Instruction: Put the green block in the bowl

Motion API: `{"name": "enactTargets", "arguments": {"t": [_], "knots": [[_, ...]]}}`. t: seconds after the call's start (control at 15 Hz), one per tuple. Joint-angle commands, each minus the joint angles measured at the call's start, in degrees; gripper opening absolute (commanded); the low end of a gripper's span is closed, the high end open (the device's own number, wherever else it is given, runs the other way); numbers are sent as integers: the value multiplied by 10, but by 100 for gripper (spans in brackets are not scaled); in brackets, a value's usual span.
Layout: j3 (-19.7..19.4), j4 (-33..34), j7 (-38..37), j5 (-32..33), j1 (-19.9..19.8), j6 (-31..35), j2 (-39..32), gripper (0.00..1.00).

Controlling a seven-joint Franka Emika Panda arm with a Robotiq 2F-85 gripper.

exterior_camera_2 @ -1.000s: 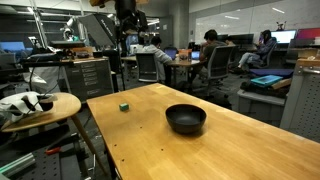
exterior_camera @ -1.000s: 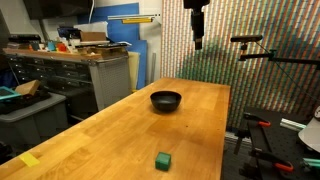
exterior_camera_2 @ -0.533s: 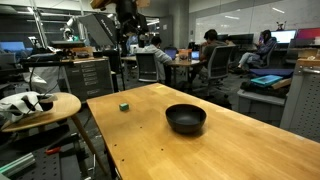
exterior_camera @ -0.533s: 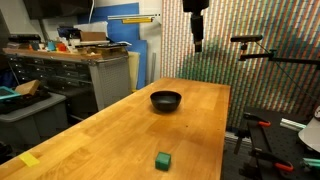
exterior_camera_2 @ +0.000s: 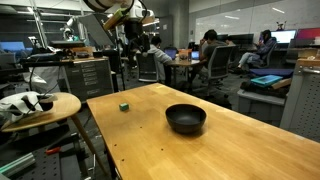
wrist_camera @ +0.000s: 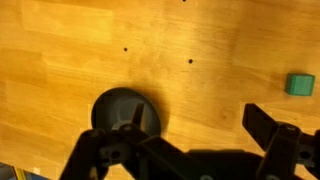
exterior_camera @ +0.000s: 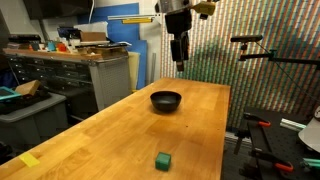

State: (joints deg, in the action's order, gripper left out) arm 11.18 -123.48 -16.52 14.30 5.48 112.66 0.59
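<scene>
The green block (exterior_camera: 163, 160) is a small cube lying on the wooden table near one edge; it also shows in another exterior view (exterior_camera_2: 124, 105) and at the right edge of the wrist view (wrist_camera: 300, 84). The black bowl (exterior_camera: 166, 100) stands empty farther along the table, seen in both exterior views (exterior_camera_2: 186, 118) and in the wrist view (wrist_camera: 120, 100). My gripper (exterior_camera: 180, 58) hangs high above the table, well off the block and the bowl, as the exterior views (exterior_camera_2: 135, 62) show. Its jaws (wrist_camera: 185, 140) are open and empty.
The wooden table (exterior_camera: 110, 130) has a yellow tape mark (exterior_camera: 30, 160) near one corner. A round side table (exterior_camera_2: 45, 108) with white objects stands beside it. Cabinets (exterior_camera: 80, 75) and a camera stand (exterior_camera: 262, 48) flank the table. People sit at desks (exterior_camera_2: 210, 55) behind.
My arm has swung sideways and come a little lower above the table. The block and the bowl have not moved.
</scene>
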Motion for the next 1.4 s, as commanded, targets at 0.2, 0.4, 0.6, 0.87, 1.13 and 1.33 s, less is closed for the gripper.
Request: {"name": "enactTargets", "arguments": {"t": [0.2, 0.4, 0.6, 0.87, 1.13, 1.33], "knots": [[-1, 88, -115, 14, 65, 56, -137, 100], [-9, 114, -161, 27, 102, 93, -186, 100], [-16, 133, -184, 47, 136, 121, -226, 100], [-28, 149, -210, 43, 167, 131, -267, 100], [-33, 141, -219, 34, 178, 175, -294, 100], [-33, 137, -203, 28, 181, 232, -317, 100]]}}
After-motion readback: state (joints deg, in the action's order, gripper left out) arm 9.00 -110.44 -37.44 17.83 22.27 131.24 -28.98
